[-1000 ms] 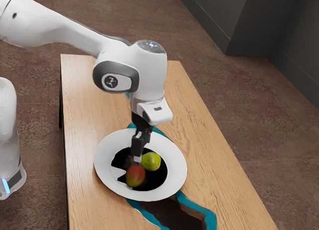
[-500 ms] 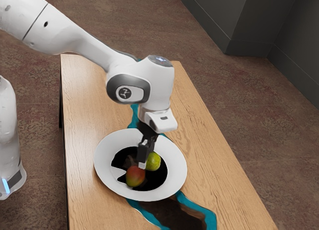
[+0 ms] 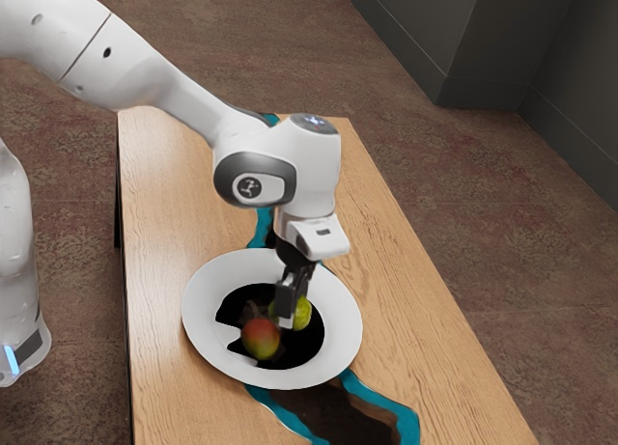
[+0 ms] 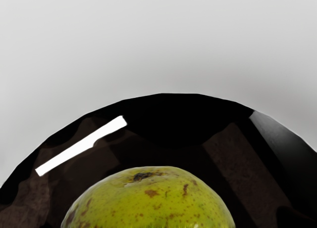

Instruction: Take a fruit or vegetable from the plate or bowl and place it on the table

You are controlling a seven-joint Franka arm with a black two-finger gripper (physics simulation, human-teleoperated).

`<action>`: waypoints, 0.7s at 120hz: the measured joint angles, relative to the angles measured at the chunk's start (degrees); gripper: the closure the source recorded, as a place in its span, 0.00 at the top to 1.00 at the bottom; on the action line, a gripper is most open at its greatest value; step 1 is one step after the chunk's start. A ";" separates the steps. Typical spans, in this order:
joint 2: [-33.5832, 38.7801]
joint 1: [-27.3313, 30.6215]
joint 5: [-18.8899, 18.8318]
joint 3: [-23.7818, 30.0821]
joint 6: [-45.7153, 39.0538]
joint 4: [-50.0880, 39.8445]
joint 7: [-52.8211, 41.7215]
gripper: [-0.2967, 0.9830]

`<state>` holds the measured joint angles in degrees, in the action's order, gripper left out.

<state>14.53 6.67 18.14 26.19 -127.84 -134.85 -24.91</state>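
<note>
Hanging low over a wide, white-rimmed round plate (image 3: 208, 344) with a glossy black center (image 3: 307, 348), the black two-finger gripper (image 3: 289, 319) of a white jointed robot arm (image 3: 145, 78) is positioned at a rounded yellow-green fruit (image 3: 304, 313) speckled with brown. The job: take one piece of produce from the plate and set it on the pale wood-grain surface (image 3: 164, 223).

The likeliest mishap is a slip. The fruit's smooth, curved skin could squirt sideways if the grasp closes off its middle or too near its top, and the slick-looking plate might let it roll. A red-and-green mango (image 3: 260, 338) lies near, toward the exterior view's left; a hand set down askew could bump it, or crowd both pieces together. Pressing too deep might drive the gripper into the plate and push it along the surface.

The yellow-green fruit lies in the plate's center, partly hidden behind the gripper in the exterior view and showing past it on the exterior view's right. In the wrist view it looms large, just under the hand. Whether the gripper is spread, pressed together or pinching the fruit cannot be told, nor whether the two touch. The next move probably calls for centering on the fruit, then a firm grasp and a straight lift.
</note>
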 joint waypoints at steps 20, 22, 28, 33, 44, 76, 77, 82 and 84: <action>-0.13 1.29 0.56 0.00 -0.40 -0.06 -0.47 0.56; -0.13 1.35 0.55 0.00 -0.45 -0.04 -0.44 0.54; -0.09 1.43 0.43 -0.01 -0.63 0.02 -0.31 0.49; -0.03 1.45 0.20 -0.01 -0.85 0.13 -0.14 0.45; 0.26 1.34 -0.69 0.02 -1.66 0.48 0.47 0.34; -4.79 1.05 -6.95 1.15 -2.77 14.65 1.63 0.45; -5.62 1.00 -7.41 1.17 -2.78 15.69 1.65 0.45; -9.40 0.71 -9.64 1.23 -2.84 20.36 1.73 0.45; -10.84 0.49 -10.67 1.22 -2.87 22.23 1.76 0.45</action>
<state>3.70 7.15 7.47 27.41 -130.71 -112.61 -23.15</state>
